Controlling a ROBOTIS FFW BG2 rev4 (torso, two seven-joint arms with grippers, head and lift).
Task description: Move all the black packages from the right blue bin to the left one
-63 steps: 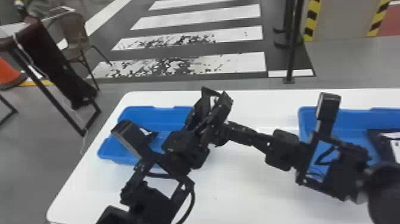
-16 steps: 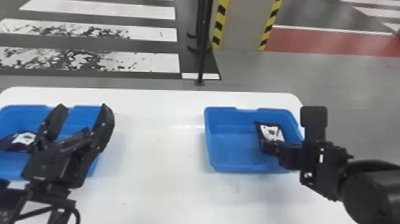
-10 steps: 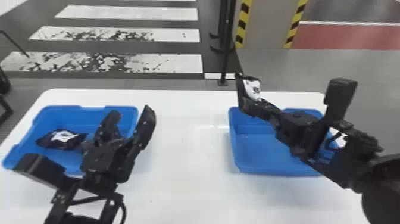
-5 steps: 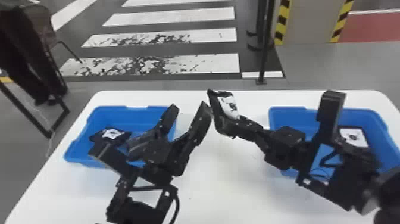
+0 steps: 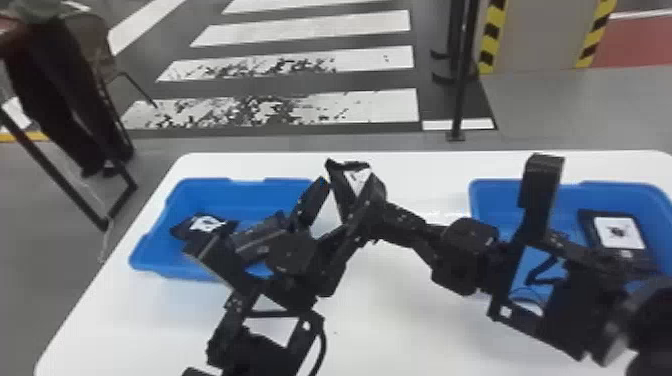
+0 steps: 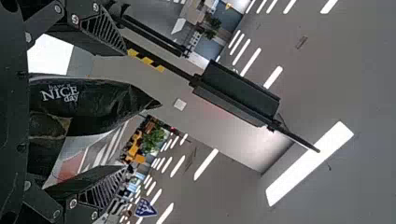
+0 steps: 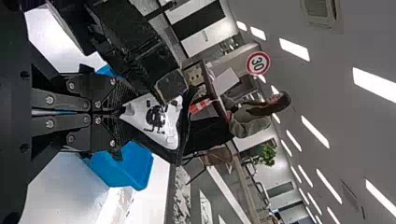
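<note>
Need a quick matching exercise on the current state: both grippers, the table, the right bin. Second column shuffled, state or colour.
1. left gripper
2. right gripper
3. table
4. right bin

A. blue, a labelled black package in it
B. fingers shut on a black package
C. white
D. fingers open

Pairs: 1-D, 2-B, 3-C, 4-A

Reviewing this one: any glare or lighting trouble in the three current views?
Head view: a bright glare patch on the white table, beside the right blue bin; left wrist view: the large ceiling light blown out to plain white; right wrist view: ceiling strips likewise blown out.
</note>
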